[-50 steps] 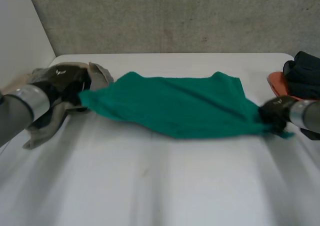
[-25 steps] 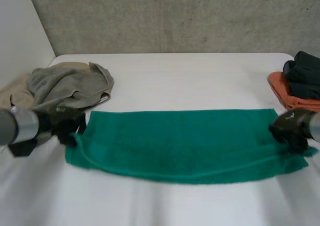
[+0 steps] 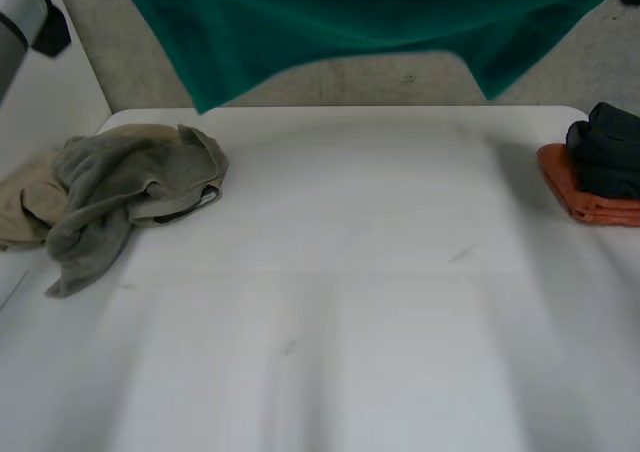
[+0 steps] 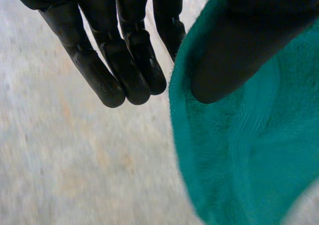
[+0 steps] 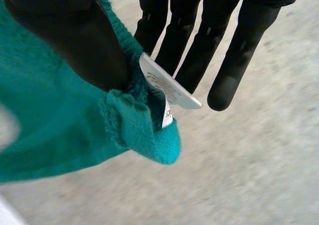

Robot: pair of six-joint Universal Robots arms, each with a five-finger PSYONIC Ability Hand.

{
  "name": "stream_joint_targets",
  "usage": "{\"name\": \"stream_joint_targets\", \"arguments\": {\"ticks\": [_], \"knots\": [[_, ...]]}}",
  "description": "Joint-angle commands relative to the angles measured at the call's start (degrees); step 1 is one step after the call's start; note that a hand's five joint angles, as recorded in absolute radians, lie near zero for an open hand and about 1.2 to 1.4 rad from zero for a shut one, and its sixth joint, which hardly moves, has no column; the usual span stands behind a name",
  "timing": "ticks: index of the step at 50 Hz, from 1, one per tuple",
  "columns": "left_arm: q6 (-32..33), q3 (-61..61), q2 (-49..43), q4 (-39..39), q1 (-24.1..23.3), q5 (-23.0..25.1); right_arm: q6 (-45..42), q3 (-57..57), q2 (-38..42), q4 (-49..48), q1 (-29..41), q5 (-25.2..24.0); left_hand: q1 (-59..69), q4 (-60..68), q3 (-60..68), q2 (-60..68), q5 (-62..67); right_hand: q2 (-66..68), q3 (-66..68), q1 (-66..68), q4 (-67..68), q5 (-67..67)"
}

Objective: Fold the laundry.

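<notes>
Lying bare along its near side, the bench (image 3: 330, 322) carries a crumpled grey heap (image 3: 120, 187) at the left and an orange-and-dark folded stack (image 3: 590, 177) at the right edge. Farther back, high above it, the green towel (image 3: 350, 22) hangs spread before the wall. The right hand (image 5: 199, 46) pinches a corner by the label (image 5: 167, 88) between thumb and straight fingers, and the left hand (image 4: 124, 60) seems to pinch the other end likewise. The step looks like spreading out; next the towel needs lowering flat onto the bench, top edge kept taut and level.
</notes>
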Motion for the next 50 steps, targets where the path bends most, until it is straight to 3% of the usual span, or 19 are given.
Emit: {"name": "stream_joint_targets", "arguments": {"ticks": [1,16,24,28,38,50], "knots": [[4.19,-9.68,-3.88,-0.87,0.61,0.27,-2.18,3.95,4.68,8.88,0.82,-2.93,13.01,11.31,11.84,11.38,13.78,12.56,12.00,15.34,11.36,12.95],[24.05,-23.49,-16.28,3.80,2.28,5.19,-9.57,15.91,17.61,14.96,2.58,-3.46,9.19,7.49,8.01,7.56,9.96,12.56,12.00,15.34,11.36,12.95],[30.03,-26.82,-13.65,1.51,4.30,8.70,-8.43,18.80,15.07,14.96,2.58,-3.73,-18.05,-19.74,-19.22,-19.68,-17.27,12.56,12.00,15.34,11.36,12.95],[33.19,-29.02,-12.51,1.60,4.83,10.38,-7.64,19.69,14.10,15.04,2.58,-3.81,-24.80,-26.50,-25.98,-26.43,-24.03,12.56,12.00,15.34,11.36,12.95],[44.53,-33.51,-11.80,2.91,5.62,13.72,-7.11,21.18,13.04,15.22,2.40,-3.90,-27.85,-29.55,-29.02,-29.48,-27.08,12.56,12.00,15.34,11.36,12.95],[53.31,-36.67,-11.80,4.05,6.32,17.32,-6.67,22.33,12.78,15.22,2.32,-3.90,-27.68,-29.38,-28.85,-29.31,-26.91,12.56,12.00,15.34,11.36,12.95]]}}
